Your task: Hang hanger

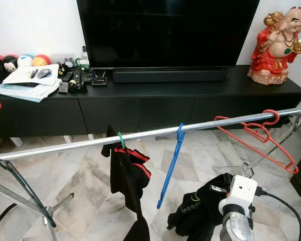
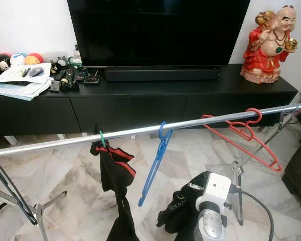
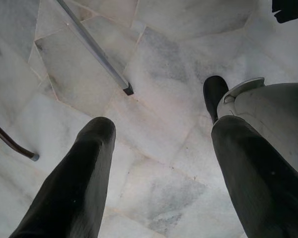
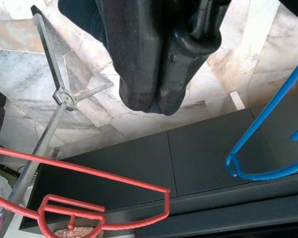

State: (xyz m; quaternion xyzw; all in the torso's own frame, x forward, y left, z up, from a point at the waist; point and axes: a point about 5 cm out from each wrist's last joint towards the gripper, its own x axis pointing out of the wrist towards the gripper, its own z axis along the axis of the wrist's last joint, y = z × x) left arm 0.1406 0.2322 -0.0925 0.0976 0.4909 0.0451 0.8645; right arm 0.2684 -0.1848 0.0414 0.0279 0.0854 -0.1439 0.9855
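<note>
Red hanger [image 1: 261, 138]: thin plastic frame, judged light and stiff but springy; smooth, so likely slippery between hard fingers, and the slim bars could snap if over-squeezed. Best hold, by judgement: the neck just below the hook, or the middle of the lower bar, where the frame is stiffest. Appearance: open red triangle w/ a small inner bracket under the hook; hook sits over the rail [image 1: 65, 147] near its right end, frame tilted down and to the right. Blue hanger [image 1: 171, 163] hangs edge-on at mid-rail, well apart from the red one. Left of it a green hook carries a black garment [image 1: 128, 175] w/ red trim. Right end effector [image 4: 156, 74], in the right wrist view: fingers pressed together, dark cloth held between them, pointing toward the red and blue hangers w/o touching either. Right arm rises low at centre-right beside dark cloth [image 1: 198, 211]. Left end effector [image 3: 161, 148]: fingers apart, empty, aimed at the marble floor [image 3: 154, 114]. Behind the rail: black TV cabinet [image 1: 155, 100], TV, red figurine [image 1: 276, 45].
</note>
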